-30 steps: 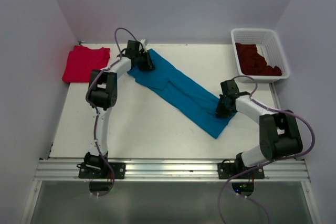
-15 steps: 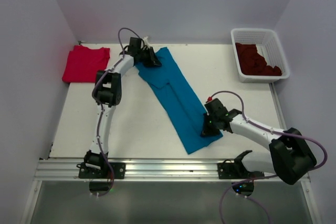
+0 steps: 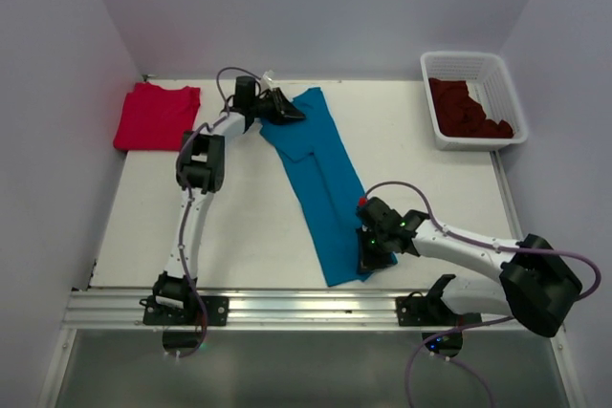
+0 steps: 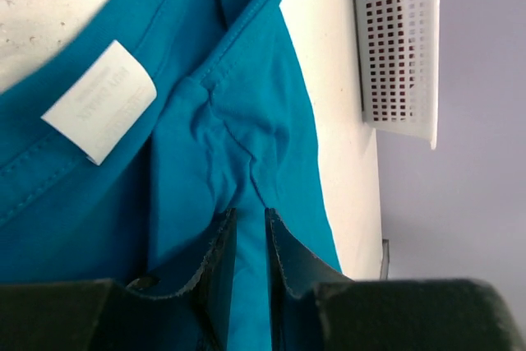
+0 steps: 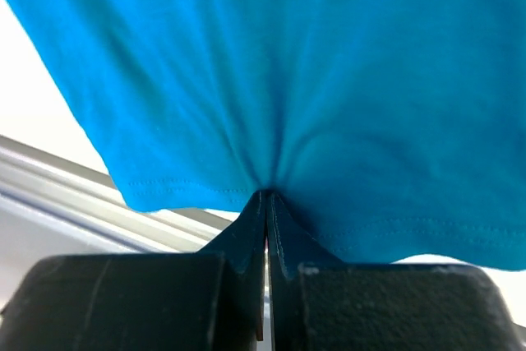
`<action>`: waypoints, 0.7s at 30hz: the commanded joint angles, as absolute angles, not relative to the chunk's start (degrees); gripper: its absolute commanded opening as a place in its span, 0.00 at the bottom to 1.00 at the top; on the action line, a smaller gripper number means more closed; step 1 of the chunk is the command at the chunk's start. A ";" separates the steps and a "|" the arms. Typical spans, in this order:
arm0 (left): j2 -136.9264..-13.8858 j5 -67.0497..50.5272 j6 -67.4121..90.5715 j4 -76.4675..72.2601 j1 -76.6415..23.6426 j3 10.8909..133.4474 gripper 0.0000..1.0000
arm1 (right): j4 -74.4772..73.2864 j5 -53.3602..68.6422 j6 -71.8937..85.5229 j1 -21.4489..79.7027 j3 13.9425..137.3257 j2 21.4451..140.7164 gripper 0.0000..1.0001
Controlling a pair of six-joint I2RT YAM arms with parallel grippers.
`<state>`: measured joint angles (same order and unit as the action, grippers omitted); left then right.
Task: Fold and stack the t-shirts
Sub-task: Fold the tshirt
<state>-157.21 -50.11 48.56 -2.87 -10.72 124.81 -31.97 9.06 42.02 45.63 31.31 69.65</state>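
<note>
Jaws of the right gripper (image 5: 265, 196) are clenched on the bottom hem of the teal blue cloth t-shirt (image 3: 320, 174). The left gripper (image 4: 249, 218) shows a small gap at the collar end, and I cannot tell if it grips. A second ago the shirt lay slanted; now it runs almost straight from far edge to near edge of the white worktop (image 3: 239, 222) — stretched out, ready to fold, I think. The bright red cloth t-shirt (image 3: 153, 115) lies in the far left corner.

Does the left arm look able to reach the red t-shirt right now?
Probably yes: the red t-shirt lies close beside it, nothing between, though the left gripper sits on the teal t-shirt.
</note>
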 commanded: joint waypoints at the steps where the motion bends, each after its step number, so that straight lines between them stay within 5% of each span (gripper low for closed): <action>1: -160.14 -52.37 54.83 -12.20 -10.72 122.79 0.24 | -31.65 14.67 41.05 47.72 33.39 71.71 0.00; 6: -151.47 -52.12 51.80 -17.58 -10.90 112.34 0.25 | -28.83 14.86 36.22 49.04 36.73 71.55 0.00; 13: -132.73 -39.76 34.56 -5.64 -10.81 99.42 0.29 | -25.92 10.20 33.05 49.04 40.95 66.53 0.00; 15: -127.30 -35.79 31.12 -1.52 -10.81 97.31 0.46 | -26.98 8.44 32.26 49.04 42.35 66.97 0.00; 17: -123.95 -28.85 27.97 6.45 -10.99 96.59 0.47 | -27.51 7.82 31.47 49.04 43.15 67.50 0.00; 20: -121.30 -19.62 25.41 13.85 -11.51 94.58 0.66 | -27.42 7.39 30.76 49.04 43.86 68.55 0.00; 21: -120.85 -17.69 25.05 15.02 -11.69 93.70 1.00 | -27.42 7.21 30.67 49.04 44.03 68.73 0.00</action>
<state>-124.29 -29.69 31.27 4.58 -11.09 96.33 -27.77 9.28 32.82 48.82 42.11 67.96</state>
